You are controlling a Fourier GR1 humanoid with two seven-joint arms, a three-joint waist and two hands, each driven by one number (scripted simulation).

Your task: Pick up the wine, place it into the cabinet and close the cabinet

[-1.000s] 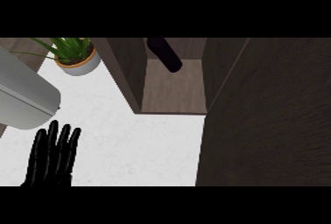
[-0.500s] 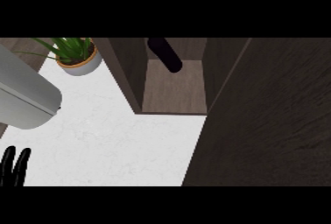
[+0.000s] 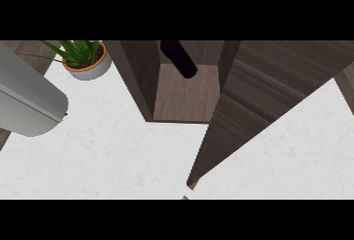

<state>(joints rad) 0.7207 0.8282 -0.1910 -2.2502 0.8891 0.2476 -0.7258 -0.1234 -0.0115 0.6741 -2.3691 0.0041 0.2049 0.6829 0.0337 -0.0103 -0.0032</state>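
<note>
wine: dark, near-black wine bottle (image 3: 179,60) sits inside the dark-brown wooden cabinet (image 3: 138,75), on its floor board toward the back; the top runs out of the head view at the upper edge, so only the lower body shows
cabinet: open-fronted brown wood box standing on the white speckled desk (image 3: 104,154); its interior floor shows as a lighter brown panel in front of the bottle
cabinet door: dark wood-grain door (image 3: 269,89), hinged at the cabinet's right side and swung out from it; it covers the area right of the cabinet opening and tapers to a low corner well in front of the cabinet; opening not yet covered
plant: green leafy plant in a round grey pot with an orange rim (image 3: 86,61), on the desk just left of the cabinet, near its back
grey object: large rounded light-grey body (image 3: 27,103), well left of the cabinet, cut off by the view's left edge; can't tell what it is
left hand: out of frame, fingers apart or together – cannot tell
right hand: out of frame too, same, no grasp readout
desk: white surface shows left of, in front of and right of the cabinet, on both sides of the door
</note>
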